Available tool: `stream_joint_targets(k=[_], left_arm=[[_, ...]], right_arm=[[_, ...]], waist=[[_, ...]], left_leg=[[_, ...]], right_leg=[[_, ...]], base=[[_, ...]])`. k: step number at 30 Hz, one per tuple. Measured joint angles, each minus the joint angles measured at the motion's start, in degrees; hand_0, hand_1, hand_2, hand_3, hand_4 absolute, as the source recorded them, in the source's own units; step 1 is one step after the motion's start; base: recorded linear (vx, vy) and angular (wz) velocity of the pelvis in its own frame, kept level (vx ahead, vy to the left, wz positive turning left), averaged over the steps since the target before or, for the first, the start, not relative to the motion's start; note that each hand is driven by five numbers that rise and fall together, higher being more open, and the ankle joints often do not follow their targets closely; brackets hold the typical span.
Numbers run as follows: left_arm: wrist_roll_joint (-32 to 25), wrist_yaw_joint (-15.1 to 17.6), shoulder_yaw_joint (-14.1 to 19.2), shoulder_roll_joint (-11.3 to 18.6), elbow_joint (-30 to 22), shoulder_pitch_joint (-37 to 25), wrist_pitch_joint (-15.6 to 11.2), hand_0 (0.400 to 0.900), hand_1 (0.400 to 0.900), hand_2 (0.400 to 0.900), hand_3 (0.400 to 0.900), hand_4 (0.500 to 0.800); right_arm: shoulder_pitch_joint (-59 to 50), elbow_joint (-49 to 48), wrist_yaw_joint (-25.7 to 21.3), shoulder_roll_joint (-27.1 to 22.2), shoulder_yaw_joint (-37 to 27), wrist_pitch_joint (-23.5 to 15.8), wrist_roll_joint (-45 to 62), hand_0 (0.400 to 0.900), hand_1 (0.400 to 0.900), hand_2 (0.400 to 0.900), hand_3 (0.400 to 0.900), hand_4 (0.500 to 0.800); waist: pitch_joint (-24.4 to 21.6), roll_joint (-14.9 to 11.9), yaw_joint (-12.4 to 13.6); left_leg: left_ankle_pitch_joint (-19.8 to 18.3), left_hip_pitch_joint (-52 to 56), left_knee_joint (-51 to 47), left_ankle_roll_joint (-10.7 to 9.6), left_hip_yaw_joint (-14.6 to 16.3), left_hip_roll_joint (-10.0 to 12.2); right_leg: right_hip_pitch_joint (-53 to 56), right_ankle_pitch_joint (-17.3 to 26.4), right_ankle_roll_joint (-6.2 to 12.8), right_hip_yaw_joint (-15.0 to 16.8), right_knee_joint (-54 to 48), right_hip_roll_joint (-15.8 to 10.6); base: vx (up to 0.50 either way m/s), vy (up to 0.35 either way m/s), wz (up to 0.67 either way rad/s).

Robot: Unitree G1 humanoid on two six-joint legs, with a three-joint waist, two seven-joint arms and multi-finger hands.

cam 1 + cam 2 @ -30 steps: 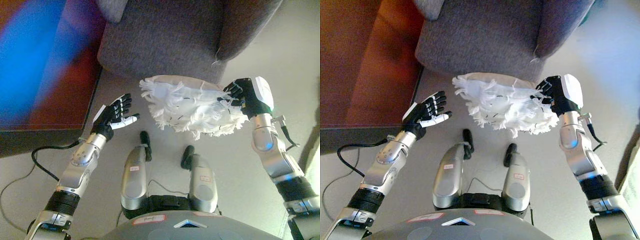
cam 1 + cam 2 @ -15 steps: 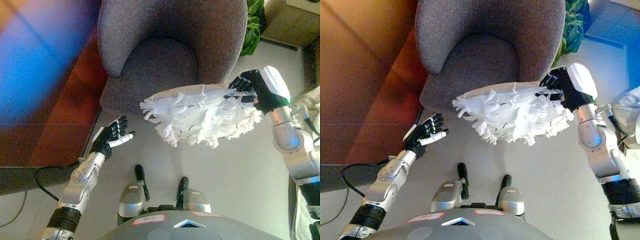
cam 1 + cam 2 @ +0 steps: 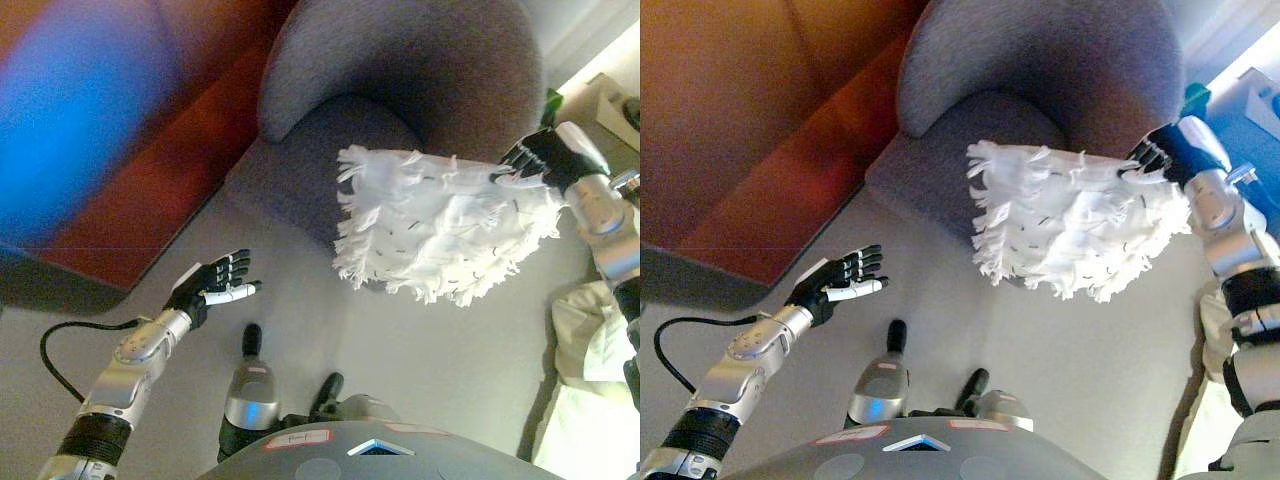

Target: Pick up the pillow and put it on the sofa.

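Observation:
A white shaggy pillow hangs in the air over the front edge of a grey armchair-style sofa. My right hand is shut on the pillow's right end, up at the right side of the view. The pillow's left end dangles free above the seat cushion. My left hand is low on the left over the floor, open with fingers spread, holding nothing and well apart from the pillow.
A reddish-brown wooden cabinet stands to the left of the sofa. Pale cloth lies on the floor at the lower right. A green plant and a light box show behind the sofa's right side.
The camera has swung, shifting the sofa to the right. My right hand has carried the pillow up and right, over the seat's front. The left hand stays open and low.

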Motion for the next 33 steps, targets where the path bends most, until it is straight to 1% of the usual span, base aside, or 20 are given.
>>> stream_joint_targets(k=[3, 6, 7, 8, 9, 13, 14, 15, 19, 21, 24, 26, 28, 31, 33], left_arm=[[0.0, -0.7, 0.0, 1.9, 0.0, -0.8, 0.8, 0.900, 0.900, 0.900, 0.900, 0.800], [0.0, -1.5, 0.0, 2.7, 0.0, -2.3, 0.8, 0.900, 0.900, 0.900, 0.900, 0.800], [0.0, -1.7, 0.0, 3.2, 0.0, -3.4, 0.8, 0.900, 0.900, 0.900, 0.900, 0.800], [0.0, -1.7, 0.0, 3.3, 0.0, -3.6, 0.8, 0.900, 0.900, 0.900, 0.900, 0.800], [0.0, -1.8, 0.0, 3.8, 0.0, -4.3, 0.8, 0.900, 0.900, 0.900, 0.900, 0.800], [0.0, -2.0, 0.0, 5.3, 0.0, -4.9, 0.8, 0.900, 0.900, 0.900, 0.900, 0.800], [0.0, -2.1, 0.0, 5.4, 0.0, -4.9, 0.8, 0.900, 0.900, 0.900, 0.900, 0.800], [0.0, -2.3, 0.0, 5.4, 0.0, -5.3, 0.8, 0.900, 0.900, 0.900, 0.900, 0.800], [0.0, -2.6, 0.0, 5.8, -0.4, -5.5, 0.8, 0.900, 0.900, 0.900, 0.900, 0.800], [0.0, -2.7, 0.0, 5.9, -1.4, -5.5, 0.8, 0.900, 0.900, 0.900, 0.900, 0.800], [0.0, -2.6, 0.0, 5.8, -1.8, -5.3, 0.8, 0.900, 0.900, 0.900, 0.900, 0.800], [0.0, -2.3, 0.0, 5.7, -1.9, -5.2, 0.8, 0.900, 0.900, 0.900, 0.900, 0.800], [0.0, -2.2, 0.0, 5.7, -1.9, -5.0, 0.8, 0.900, 0.900, 0.900, 0.900, 0.800], [0.0, -1.1, 0.0, 5.1, -1.8, -4.1, 0.6, 0.900, 0.900, 0.900, 0.900, 0.800], [0.0, -0.9, -0.3, 4.3, -1.8, -3.6, 0.4, 0.900, 0.900, 0.900, 0.900, 0.800]], right_arm=[[-6.6, 5.5, -0.2, 0.5, 3.5, 1.3, 2.4, 0.400, 0.400, 0.400, 0.400, 0.500], [-12.2, 10.9, -0.5, 1.1, 5.5, 3.0, 3.3, 0.400, 0.400, 0.400, 0.400, 0.500], [-15.5, 12.8, -1.7, 1.4, 5.7, 4.8, 4.2, 0.747, 0.747, 0.747, 0.747, 0.708], [-16.1, 12.9, -2.1, 1.4, 5.7, 5.1, 4.6, 0.747, 0.747, 0.747, 0.747, 0.708], [-19.0, 14.0, -4.3, 1.5, 5.7, 6.1, 5.7, 0.900, 0.900, 0.900, 0.900, 0.800], [-25.5, 15.1, -8.1, 1.5, 5.6, 7.5, 6.2, 0.900, 0.900, 0.900, 0.900, 0.800], [-25.8, 15.1, -8.5, 1.5, 5.6, 7.7, 6.2, 0.900, 0.900, 0.900, 0.900, 0.800], [-26.9, 15.3, -9.9, 1.5, 5.6, 8.4, 6.3, 0.900, 0.900, 0.900, 0.900, 0.800], [-27.5, 15.2, -11.2, 1.5, 5.2, 8.7, 7.2, 0.900, 0.900, 0.900, 0.900, 0.800], [-27.5, 15.1, -12.9, 1.5, 4.8, 9.7, 8.7, 0.900, 0.900, 0.900, 0.900, 0.800], [-26.5, 14.5, -13.9, 1.7, 2.6, 9.7, 10.4, 0.900, 0.900, 0.900, 0.900, 0.800], [-22.6, 11.2, -15.8, 1.7, -2.4, 9.5, 12.8, 0.900, 0.900, 0.900, 0.900, 0.800], [-19.3, 8.7, -16.1, 1.9, -5.1, 9.3, 14.2, 0.900, 0.900, 0.900, 0.900, 0.800], [-14.1, 2.2, -16.1, 2.6, -7.0, 9.1, 15.2, 0.900, 0.900, 0.900, 0.900, 0.800], [-9.3, -2.3, -16.1, 5.2, -10.7, 7.8, 16.1, 0.900, 0.900, 0.900, 0.900, 0.800]], waist=[[1.4, -1.5, 2.9], [2.9, -1.9, 4.3], [4.5, -2.1, 5.7], [4.7, -2.0, 5.9], [5.7, -2.1, 6.7], [7.0, -2.7, 7.7], [7.0, -2.8, 7.8], [7.1, -2.8, 8.3], [7.1, -2.8, 8.6], [7.1, -2.8, 8.6], [7.1, -2.8, 8.3], [7.1, -2.8, 8.1], [7.1, -2.8, 7.6], [7.0, -2.8, 5.2], [7.0, -2.7, 3.8]], left_leg=[[0.3, -1.0, 0.1, -0.1, -0.9, 0.2], [0.7, -2.0, 0.2, -0.2, -2.1, 0.1], [0.7, -2.5, 0.3, -0.4, -2.6, 0.1], [0.7, -2.7, 0.4, -0.4, -2.8, 0.1], [0.7, -3.5, 0.8, -0.4, -3.1, 0.2], [0.7, -4.5, 1.6, -0.4, -3.9, 0.4], [0.7, -4.5, 1.6, -0.4, -4.0, 0.4], [0.7, -4.4, 1.6, -0.4, -4.2, 0.7], [0.7, -4.3, 1.9, -0.4, -4.4, 1.0], [0.7, -3.9, 1.9, -0.2, -4.0, 1.0], [0.8, -2.8, 1.8, 0.2, -3.1, 0.9], [0.4, -1.0, 1.5, 0.7, -1.6, 0.9], [0.3, 0.2, 1.3, 0.8, -0.6, 0.9], [0.3, 0.9, 1.6, 0.8, 0.5, 0.6], [0.2, 1.5, 1.6, 0.9, 1.2, 0.5]], right_leg=[[-0.4, 0.4, -0.09, -0.9, -0.2, 0.4], [-0.7, 0.5, -0.05, -2.3, -0.2, 0.7], [-0.8, 0.6, -0.16, -2.6, -0.3, 0.8], [-0.9, 0.6, -0.17, -2.7, -0.3, 0.8], [-1.4, 0.9, -0.15, -3.1, -0.3, 0.8], [-1.6, 1.6, 0.01, -3.3, -0.3, 1.3], [-1.5, 1.7, 0.06, -3.3, -0.3, 1.3], [-1.4, 2.2, 0.12, -3.4, -0.3, 1.3], [-1.1, 3.2, 0.43, -3.4, -0.3, 1.5], [-1.1, 3.7, 0.31, -3.3, -0.3, 1.4], [-0.6, 4.0, 0.31, -3.2, -0.2, 1.3], [0.2, 4.3, 0.31, -2.8, -0.2, 1.1], [0.9, 4.3, 0.31, -2.2, -0.2, 0.5], [0.9, 4.3, 0.29, -1.5, -0.2, 0.3], [0.8, 4.3, 0.24, 0.1, -0.2, 0.1]], base=[[0.04, -0.117, 0.16], [0.04, -0.089, 0.10], [0.07, -0.094, 0.07], [0.07, -0.086, 0.06], [0.01, -0.038, 0.05], [0.04, -0.013, 0.03], [0.00, 0.000, 0.00], [0.02, -0.010, -0.04], [0.00, 0.012, -0.08], [-0.06, 0.081, -0.12], [-0.02, 0.072, -0.18], [0.00, 0.094, -0.23], [-0.02, 0.104, -0.27], [-0.06, 0.112, -0.29], [-0.07, 0.086, -0.22]])
